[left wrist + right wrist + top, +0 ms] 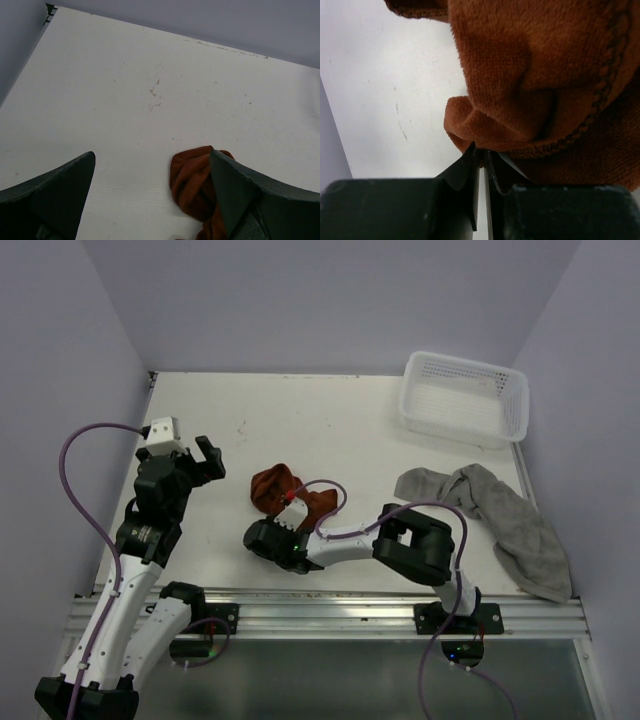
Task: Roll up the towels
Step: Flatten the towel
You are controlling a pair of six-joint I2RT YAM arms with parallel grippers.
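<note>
Lying bunched near the middle of the table (330, 420), the rust-brown towel (277, 487) is showing no roll. Its longer side is running roughly left to right, with a tail trailing toward the right arm (420, 545). The grey towel (500, 520) is sprawling rumpled well to the right, its long axis slanting from mid-table down to the near right corner, where its end is reaching the rail (330, 605).

The right arm is reaching leftward along the near edge, low over the surface, with the right gripper (481, 150) sitting against the near side of the rust-brown towel. Its jaws are pressing almost together, only a slit between them, and the tips are nipping the stitched hem of a fold. The left arm (150, 530) is standing raised at the left side. The left gripper (150, 155) is hanging spread wide above the table, the rust-brown towel showing just beside one finger (260, 200) in the wrist view.

The white mesh basket (455, 425) is sitting at the far right corner, apart from both towels, with only its own mesh floor showing inside.
</note>
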